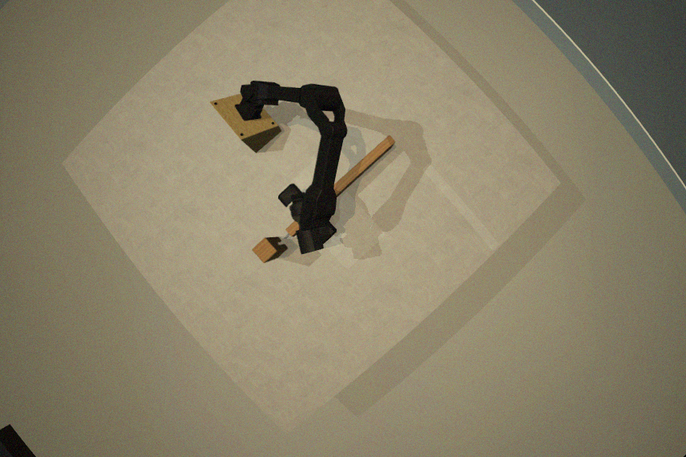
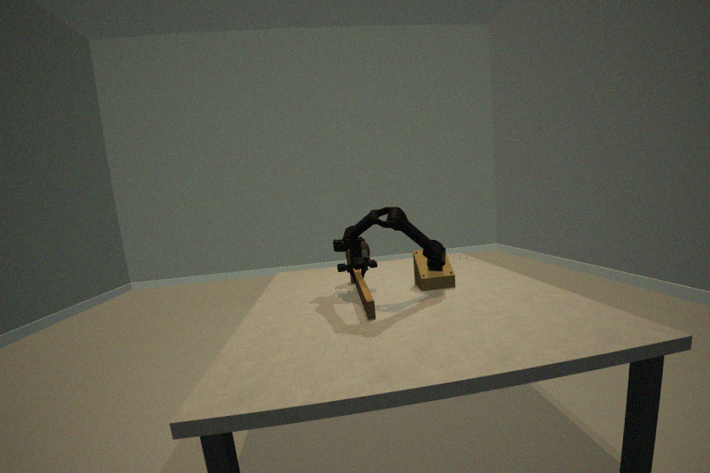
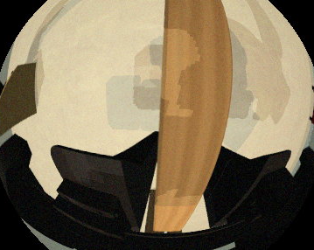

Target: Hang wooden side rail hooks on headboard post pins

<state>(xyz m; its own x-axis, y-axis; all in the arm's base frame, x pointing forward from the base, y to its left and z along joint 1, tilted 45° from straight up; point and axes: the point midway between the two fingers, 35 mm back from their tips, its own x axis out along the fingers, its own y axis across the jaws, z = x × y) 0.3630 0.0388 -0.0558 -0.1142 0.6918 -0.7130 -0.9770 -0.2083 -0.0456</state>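
The wooden side rail (image 1: 365,164) (image 2: 365,295) (image 3: 196,87) slants across the table, its far end low at the table top; a small gap there cannot be ruled out. My gripper (image 2: 357,269) (image 3: 175,136) is shut on the rail close to its hook end, with a finger on each side. In the top view the arm covers the fingers. The wooden headboard post (image 1: 264,249) stands just beyond the rail's hook end. Small grey metal shows in the short gap between them. Whether the hooks touch the pins cannot be told. In the exterior view my gripper largely hides the post.
My arm's yellowish base block (image 1: 257,126) (image 2: 437,282) (image 3: 18,98) stands to one side of the rail. The arm arches from it over the table (image 1: 220,323) (image 2: 478,334) and crosses above the rail. The table's front edge shows in the exterior view.
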